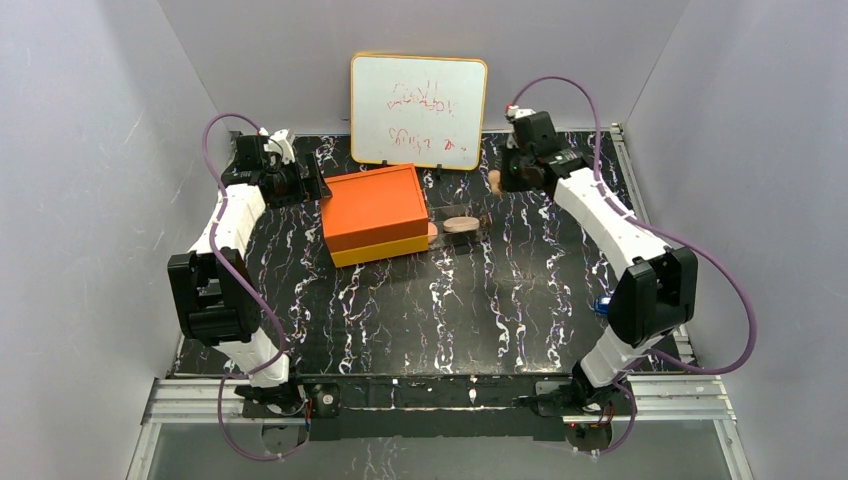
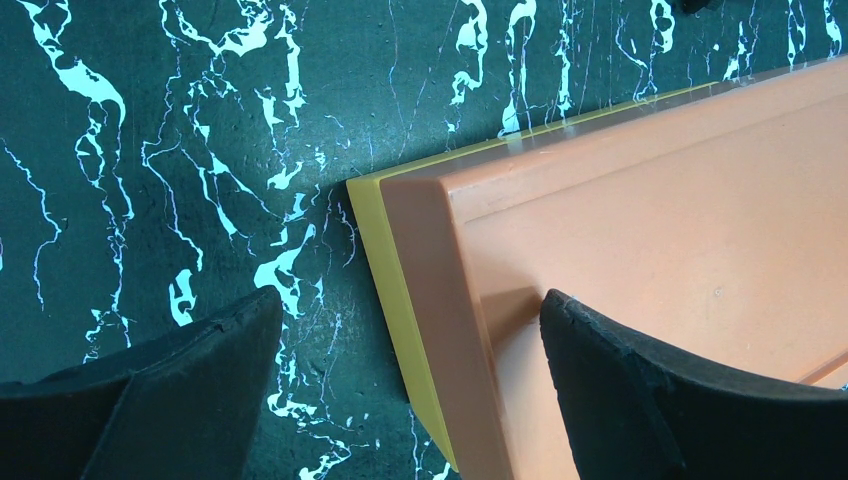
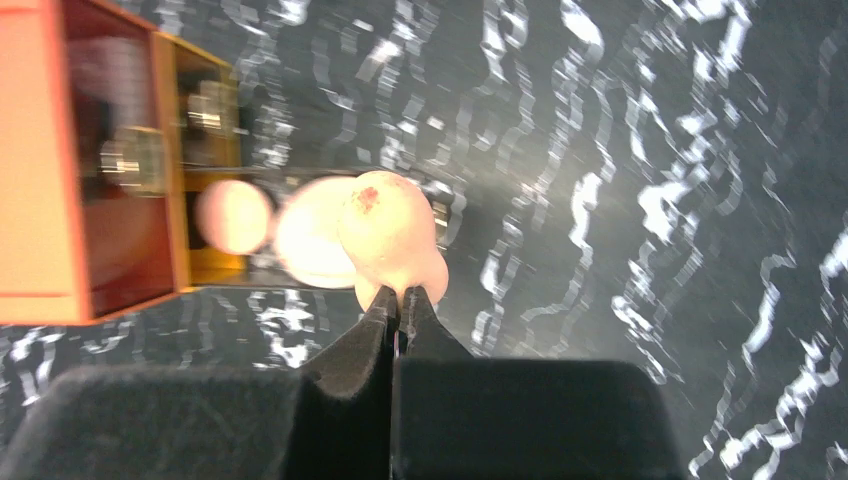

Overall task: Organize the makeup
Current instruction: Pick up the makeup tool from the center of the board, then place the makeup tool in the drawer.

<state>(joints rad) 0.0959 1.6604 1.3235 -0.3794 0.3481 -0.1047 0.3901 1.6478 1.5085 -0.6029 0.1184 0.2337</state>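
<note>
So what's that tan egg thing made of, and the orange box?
The tan egg looks like soft matte foam, probably sponge: its end squashes thin where the right jaws pinch it. The orange box looks like hard, smooth plastic: crisp edges and a faint sheen, though the picture can't prove it.

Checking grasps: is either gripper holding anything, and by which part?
Right gripper pinches the sponge by one end. Left gripper holds nothing.
</note>
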